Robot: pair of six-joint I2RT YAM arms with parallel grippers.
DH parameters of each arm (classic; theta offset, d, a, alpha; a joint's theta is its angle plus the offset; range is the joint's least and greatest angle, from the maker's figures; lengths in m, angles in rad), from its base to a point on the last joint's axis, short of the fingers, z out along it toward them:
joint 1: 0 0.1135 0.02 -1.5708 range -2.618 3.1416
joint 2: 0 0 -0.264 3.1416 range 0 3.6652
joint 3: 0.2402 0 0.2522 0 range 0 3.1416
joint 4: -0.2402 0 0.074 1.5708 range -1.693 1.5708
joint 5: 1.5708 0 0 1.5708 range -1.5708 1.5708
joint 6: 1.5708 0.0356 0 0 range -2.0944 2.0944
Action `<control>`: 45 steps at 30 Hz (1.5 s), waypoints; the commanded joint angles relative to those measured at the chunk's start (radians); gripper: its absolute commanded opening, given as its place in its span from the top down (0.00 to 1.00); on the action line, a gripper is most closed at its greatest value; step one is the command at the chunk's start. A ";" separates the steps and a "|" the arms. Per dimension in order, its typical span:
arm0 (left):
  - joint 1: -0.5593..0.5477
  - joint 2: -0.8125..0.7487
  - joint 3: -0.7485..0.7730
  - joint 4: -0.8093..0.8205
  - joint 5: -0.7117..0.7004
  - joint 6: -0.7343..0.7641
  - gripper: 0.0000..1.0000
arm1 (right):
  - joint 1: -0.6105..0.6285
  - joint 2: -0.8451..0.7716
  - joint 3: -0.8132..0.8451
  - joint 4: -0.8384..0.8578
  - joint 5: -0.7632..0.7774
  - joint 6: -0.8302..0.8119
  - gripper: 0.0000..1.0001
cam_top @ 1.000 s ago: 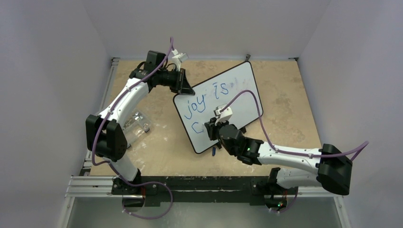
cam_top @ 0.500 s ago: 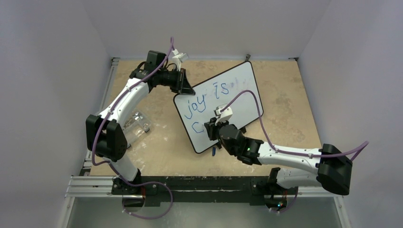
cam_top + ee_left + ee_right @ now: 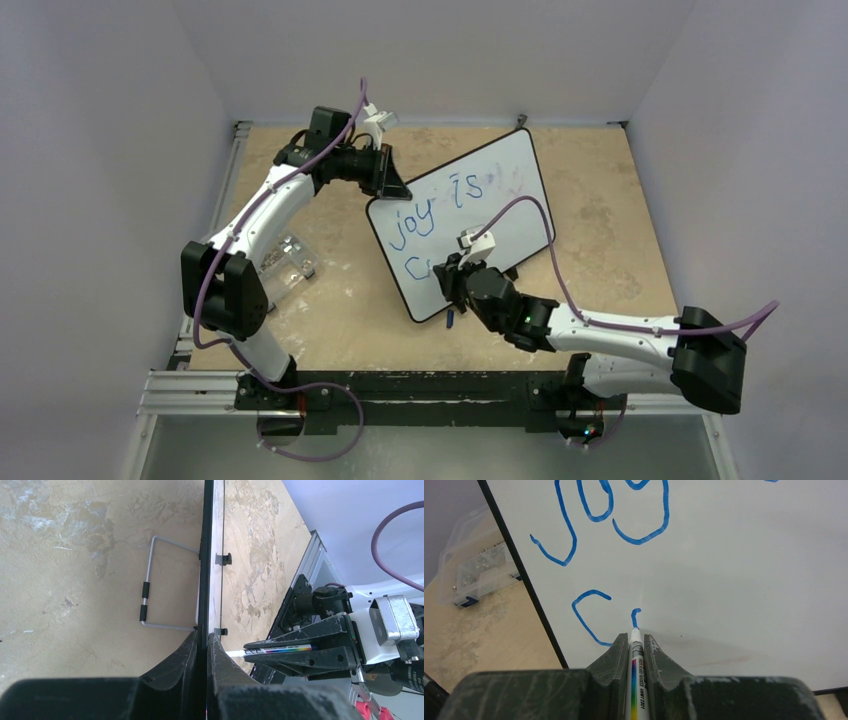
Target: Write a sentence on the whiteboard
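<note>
Midway through the second line, the right gripper [image 3: 631, 640] is clamped on a marker [image 3: 634, 680] whose tip touches the whiteboard [image 3: 505, 230] just beside a finished "c", at the foot of a short fresh stroke. The sentence [image 3: 412, 228] so far reads "joy is" on the upper line, with the "c" and that stroke below it. The board sits at the centre of the top view, propped on the bench [image 3: 600, 200]. The left gripper [image 3: 392, 185] is shut on the board's thin black frame at its upper-left corner.

The risks, judging from this pose, lie mostly in pressure and room. Too hard a push from the marker could twist the board in the single corner hold, or skid its feet across the bench, and the letters would wander. Too light a touch would leave gaps in the blue line. The second line starts low, near the board's bottom edge, so the remaining letters could crowd the frame or run downhill off the surface. The marker could also creep back between the closed jaws and lose contact. The right arm's purple cable [image 3: 520, 198] arches over the board and might brush wet ink if it sags.
</note>
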 commanded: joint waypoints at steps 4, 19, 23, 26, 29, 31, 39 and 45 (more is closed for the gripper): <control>-0.011 -0.035 0.018 0.038 -0.057 0.034 1.00 | 0.000 -0.030 -0.011 -0.040 0.046 0.035 1.00; -0.012 -0.037 0.018 0.036 -0.058 0.036 1.00 | 0.000 -0.038 0.037 -0.076 0.107 0.013 1.00; -0.013 -0.037 0.017 0.035 -0.059 0.036 1.00 | 0.001 -0.025 0.066 -0.082 0.122 -0.006 1.00; -0.013 -0.038 0.018 0.035 -0.058 0.036 1.00 | 0.000 -0.016 0.084 -0.079 0.132 -0.020 1.00; -0.013 -0.038 0.017 0.035 -0.059 0.036 1.00 | 0.001 -0.008 0.103 -0.076 0.136 -0.035 1.00; -0.014 -0.038 0.018 0.034 -0.061 0.036 1.00 | 0.001 0.000 0.115 -0.073 0.136 -0.045 1.00; -0.015 -0.039 0.017 0.034 -0.061 0.037 1.00 | 0.001 0.033 0.145 -0.059 0.127 -0.067 1.00; -0.014 -0.041 0.017 0.034 -0.060 0.037 1.00 | 0.000 0.040 0.152 -0.045 0.110 -0.072 1.00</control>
